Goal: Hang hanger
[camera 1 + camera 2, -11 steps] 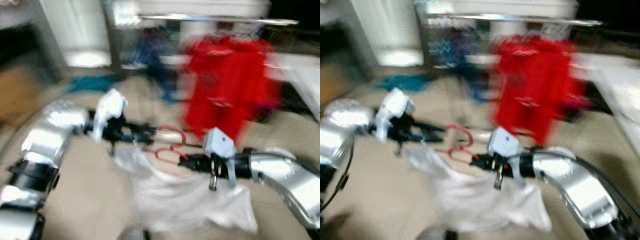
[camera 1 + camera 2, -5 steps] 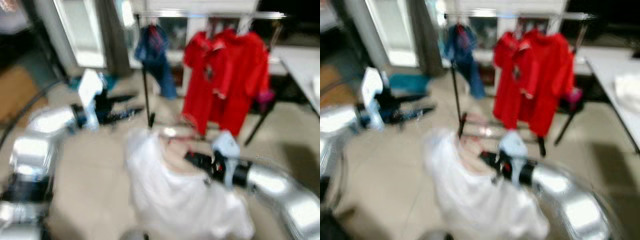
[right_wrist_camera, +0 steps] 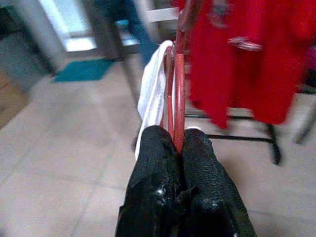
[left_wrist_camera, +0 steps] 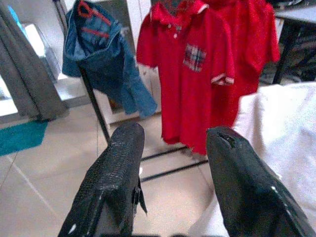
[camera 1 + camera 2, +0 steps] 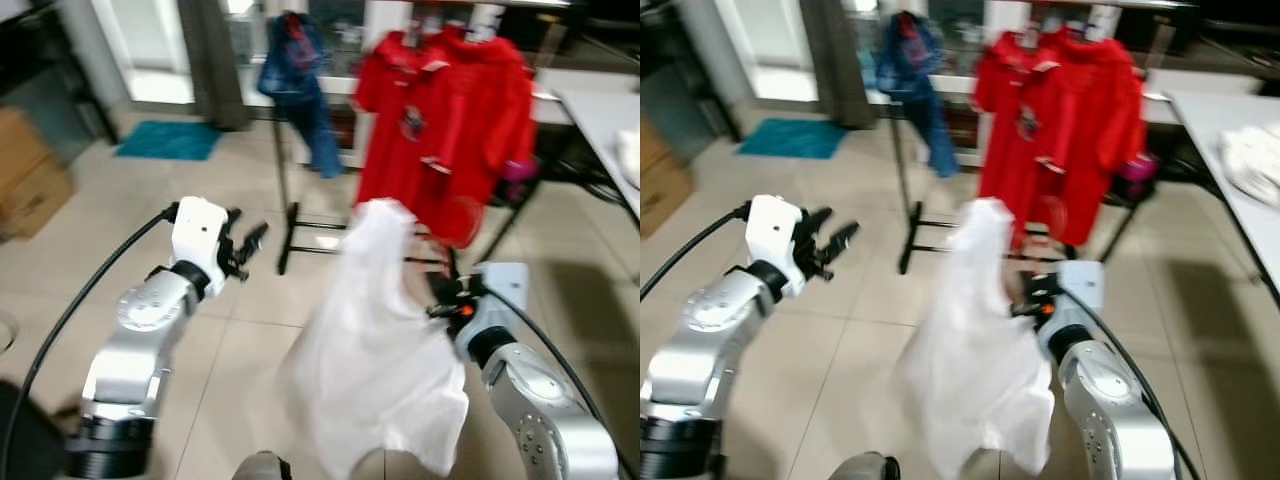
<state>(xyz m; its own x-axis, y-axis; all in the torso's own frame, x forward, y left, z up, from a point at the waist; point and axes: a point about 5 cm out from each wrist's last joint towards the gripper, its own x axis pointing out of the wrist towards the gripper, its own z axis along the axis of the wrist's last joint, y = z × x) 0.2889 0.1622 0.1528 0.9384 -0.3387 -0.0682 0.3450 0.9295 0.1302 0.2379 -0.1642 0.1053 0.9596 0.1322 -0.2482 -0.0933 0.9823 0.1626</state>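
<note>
We count one clothes rack [image 5: 285, 190] and take it as our landmark. On its rail hang two red shirts [image 5: 440, 120] and one blue denim garment [image 5: 300, 80]. In front of the rack we see one white garment [image 5: 375, 350] on one red hanger [image 3: 176, 89]. Left of the rack lie one teal mat [image 5: 168, 140] and two cardboard boxes [image 5: 30, 170]. Right of it stands one bench [image 5: 1240, 150] carrying one white cloth pile [image 5: 1250, 160].

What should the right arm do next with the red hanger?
Probably raise it toward the clothes rack: the right end effector is clamped on the red hanger carrying the white garment, low before the red shirts.
</note>
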